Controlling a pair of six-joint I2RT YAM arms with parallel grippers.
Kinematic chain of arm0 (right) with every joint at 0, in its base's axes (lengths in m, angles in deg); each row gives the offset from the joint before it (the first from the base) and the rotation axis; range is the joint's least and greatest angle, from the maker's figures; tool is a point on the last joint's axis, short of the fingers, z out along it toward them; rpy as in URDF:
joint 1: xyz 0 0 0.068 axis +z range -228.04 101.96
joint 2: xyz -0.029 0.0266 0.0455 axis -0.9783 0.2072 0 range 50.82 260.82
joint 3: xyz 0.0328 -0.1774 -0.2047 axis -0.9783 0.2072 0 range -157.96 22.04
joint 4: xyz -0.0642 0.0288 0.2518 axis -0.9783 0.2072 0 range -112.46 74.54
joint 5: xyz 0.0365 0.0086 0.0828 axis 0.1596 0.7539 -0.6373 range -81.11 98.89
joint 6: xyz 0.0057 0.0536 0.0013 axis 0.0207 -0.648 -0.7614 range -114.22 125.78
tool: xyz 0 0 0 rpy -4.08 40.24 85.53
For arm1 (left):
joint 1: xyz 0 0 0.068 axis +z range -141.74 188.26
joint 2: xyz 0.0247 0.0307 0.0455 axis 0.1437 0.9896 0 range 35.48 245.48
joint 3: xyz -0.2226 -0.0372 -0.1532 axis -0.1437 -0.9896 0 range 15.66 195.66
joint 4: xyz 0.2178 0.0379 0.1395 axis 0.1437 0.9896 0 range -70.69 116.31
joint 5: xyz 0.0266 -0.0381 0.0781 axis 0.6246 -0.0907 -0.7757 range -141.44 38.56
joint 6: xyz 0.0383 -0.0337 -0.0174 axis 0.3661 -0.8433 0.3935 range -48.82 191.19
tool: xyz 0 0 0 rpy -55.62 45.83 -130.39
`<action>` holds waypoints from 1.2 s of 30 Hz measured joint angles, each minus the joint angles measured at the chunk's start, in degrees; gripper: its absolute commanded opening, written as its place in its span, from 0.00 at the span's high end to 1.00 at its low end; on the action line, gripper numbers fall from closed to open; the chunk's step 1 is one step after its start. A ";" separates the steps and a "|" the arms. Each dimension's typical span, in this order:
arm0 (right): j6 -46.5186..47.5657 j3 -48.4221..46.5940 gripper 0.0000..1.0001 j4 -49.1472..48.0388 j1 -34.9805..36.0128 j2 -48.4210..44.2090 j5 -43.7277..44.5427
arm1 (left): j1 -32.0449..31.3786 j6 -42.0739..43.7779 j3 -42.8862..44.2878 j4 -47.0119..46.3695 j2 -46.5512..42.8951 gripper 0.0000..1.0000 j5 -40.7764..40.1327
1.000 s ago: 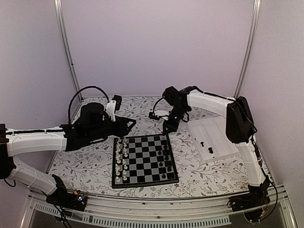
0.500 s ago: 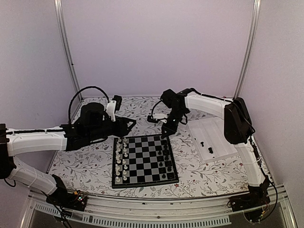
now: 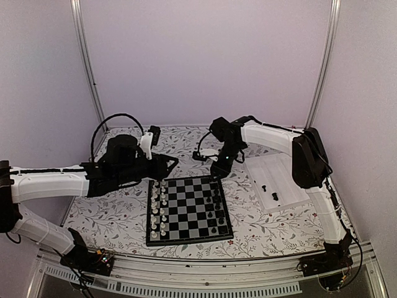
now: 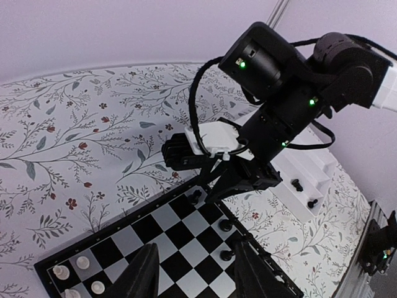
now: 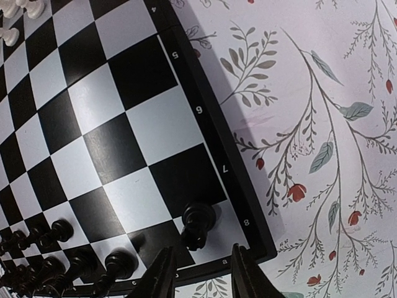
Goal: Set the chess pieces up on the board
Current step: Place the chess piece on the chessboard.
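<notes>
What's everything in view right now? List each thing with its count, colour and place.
board: one, black and white checkered, middle of the table.
white chessmen: too small to count, white, two rows along the board's left side.
black chess pieces on the board: too small to count, black, right side; one on the far right corner square.
tray: one, white, ridged, right of the board.
black chess pieces in the tray: two, black, set apart.
tablecloth: one, white with floral print, under everything.
left arm: one, white and black, near the board's far left corner; jaws open, empty.
right arm: one, white and black, over the far right corner; jaws open.
</notes>
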 measured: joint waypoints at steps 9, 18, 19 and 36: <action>-0.92 -0.02 0.64 -3.08 0.00 0.00 -2.23 | 0.11 -0.33 0.00 -0.02 0.92 0.56 0.76; -1.86 -1.31 0.74 -4.02 0.00 0.20 -3.63 | 0.20 -0.39 0.00 -0.02 0.96 0.56 1.01; -1.86 -1.33 0.75 -4.02 0.00 0.28 -3.76 | 0.20 -0.39 0.00 -0.02 0.96 0.56 1.03; -1.84 -1.55 0.94 -3.10 0.00 1.79 -4.44 | 0.20 -0.39 0.02 0.00 2.34 0.56 1.46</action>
